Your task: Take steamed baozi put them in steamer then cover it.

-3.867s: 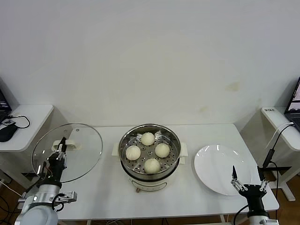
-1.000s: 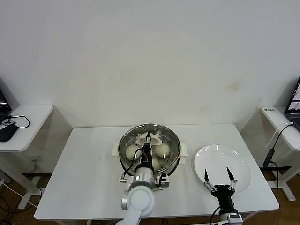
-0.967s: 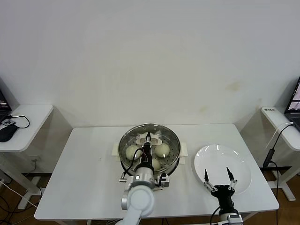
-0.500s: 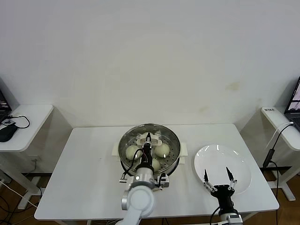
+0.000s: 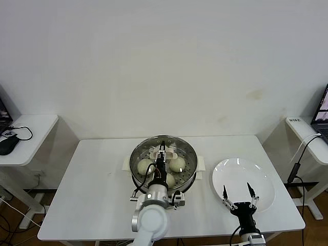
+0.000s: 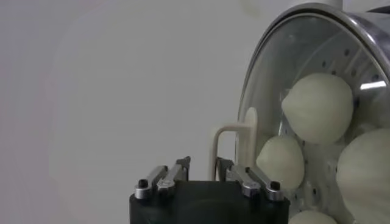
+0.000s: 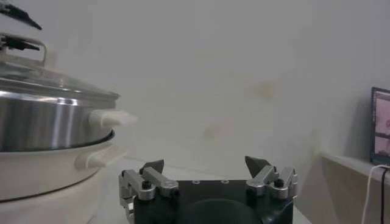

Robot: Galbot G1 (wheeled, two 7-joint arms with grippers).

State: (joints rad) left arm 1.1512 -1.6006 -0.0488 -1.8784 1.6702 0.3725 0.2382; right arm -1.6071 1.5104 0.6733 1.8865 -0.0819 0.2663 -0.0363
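Observation:
The steamer (image 5: 163, 185) stands at the table's centre with the cover (image 5: 180, 145) resting on it. Baozi (image 5: 178, 164) show through the glass; one is hidden behind my left arm. My left gripper (image 5: 163, 150) sits over the cover's cream handle (image 5: 155, 152). In the left wrist view the handle (image 6: 214, 149) stands between the slightly parted fingers of the left gripper (image 6: 202, 162), with a gap on one side. Baozi (image 6: 317, 106) show under the glass there. My right gripper (image 5: 237, 192) hangs open and empty over the white plate (image 5: 256, 171); it also shows in the right wrist view (image 7: 205, 163).
The plate lies to the right of the steamer. The steamer (image 7: 49, 122) and the cover (image 7: 42, 82) show in the right wrist view. Side tables stand at far left (image 5: 31, 128) and far right (image 5: 307, 133). Bare tabletop (image 5: 97, 174) lies left of the steamer.
About four seconds ago my left gripper held the cover beyond the table's left edge; now the cover sits on the steamer. The right gripper moved in over the plate. The last second shows almost no motion.

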